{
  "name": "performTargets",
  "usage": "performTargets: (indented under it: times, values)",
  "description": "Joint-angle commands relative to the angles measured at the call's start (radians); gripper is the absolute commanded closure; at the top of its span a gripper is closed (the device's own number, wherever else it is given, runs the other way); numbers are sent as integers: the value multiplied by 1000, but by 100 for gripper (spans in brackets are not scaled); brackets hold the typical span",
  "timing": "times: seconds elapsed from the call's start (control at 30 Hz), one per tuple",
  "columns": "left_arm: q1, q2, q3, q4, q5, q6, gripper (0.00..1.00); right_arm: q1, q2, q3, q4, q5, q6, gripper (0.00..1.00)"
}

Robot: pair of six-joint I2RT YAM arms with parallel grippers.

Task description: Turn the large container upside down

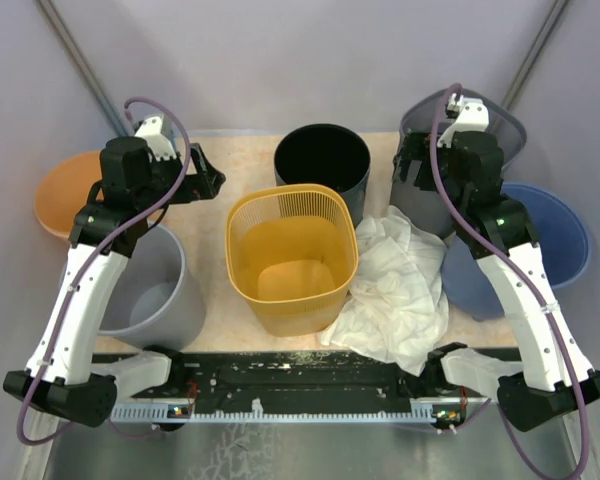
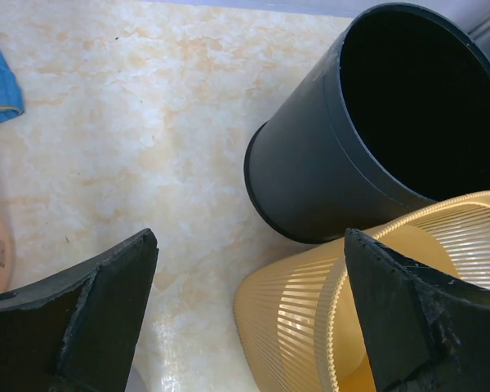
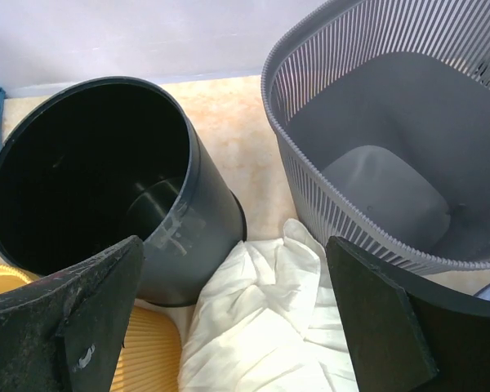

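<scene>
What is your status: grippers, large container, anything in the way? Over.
Left gripper open, empty. Right gripper open, empty. Yellow basket upright, untouched. Cloth close beside it, right side.

Crumpled white cloth (image 1: 395,290) on marbled table (image 2: 147,122)

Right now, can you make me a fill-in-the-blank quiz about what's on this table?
The yellow basket has its mouth facing ____.
The round bin behind it is coloured ____.
The crumpled cloth beside the basket is ____.
The left claw and right claw hold nothing: each is ____, not shut.
Missing words: up; black; white; open.
</scene>
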Motion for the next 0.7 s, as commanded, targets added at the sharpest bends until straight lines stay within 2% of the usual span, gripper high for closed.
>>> performTargets:
  times: [0.0,0.37,0.47,0.5,0.6,0.67]
  values:
    - [3,15,45,-2,-48,-12,0,2,-21,-6,61,-10,-7,7]
    - [3,34,59,-26,-193,-85,0,2,-56,-59,94,-34,-25,6]
    - [2,-12,18,55,-139,-1,0,2,-61,-79,116,-101,-22,6]
    - [2,-15,21,59,-162,18,0,2,-62,-86,124,-130,-17,6]
    - [3,93,143,-58,-357,43,0,2,-68,-108,154,-208,3,6]
    - [6,171,219,-142,-537,54,0,2,-76,-130,176,-230,15,6]
